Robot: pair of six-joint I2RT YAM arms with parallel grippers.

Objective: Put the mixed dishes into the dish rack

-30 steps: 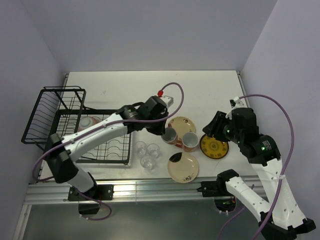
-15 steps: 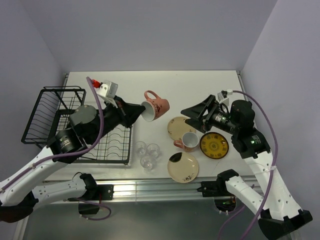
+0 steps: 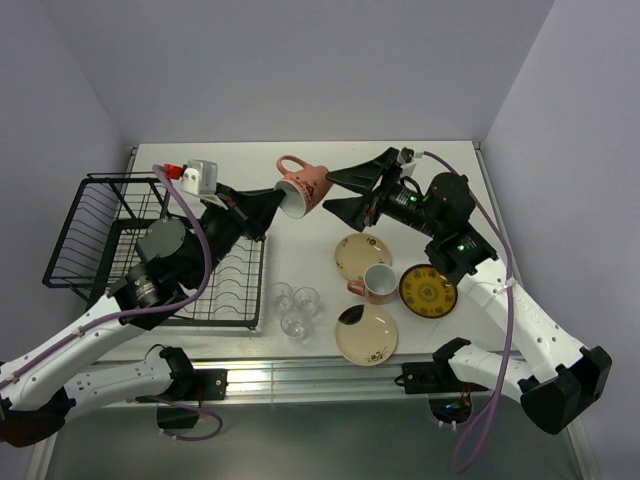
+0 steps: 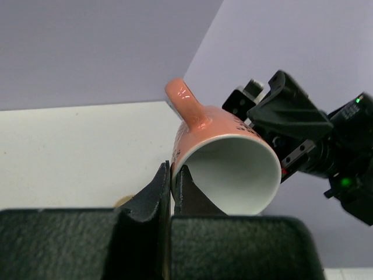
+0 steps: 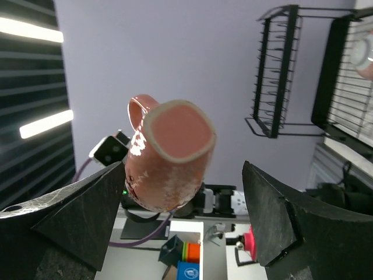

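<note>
Crockery nearest, on the table (image 3: 420,160): cream floral plate (image 3: 365,335) at the near edge, three clear glasses (image 3: 293,305) just left of it, then second pink mug (image 3: 378,283) upright between yellow ornate plate (image 3: 428,290) on its right and another cream plate (image 3: 355,250) behind. Dish rack (image 3: 100,215) left of all these. Farther back, raised above the table, pink mug (image 3: 310,190) tipped over, mouth facing left, rim pinched tight by left gripper (image 4: 171,175). Right gripper (image 3: 328,192) spread wide, empty, fingers flanking the mug's base from the right.
</note>
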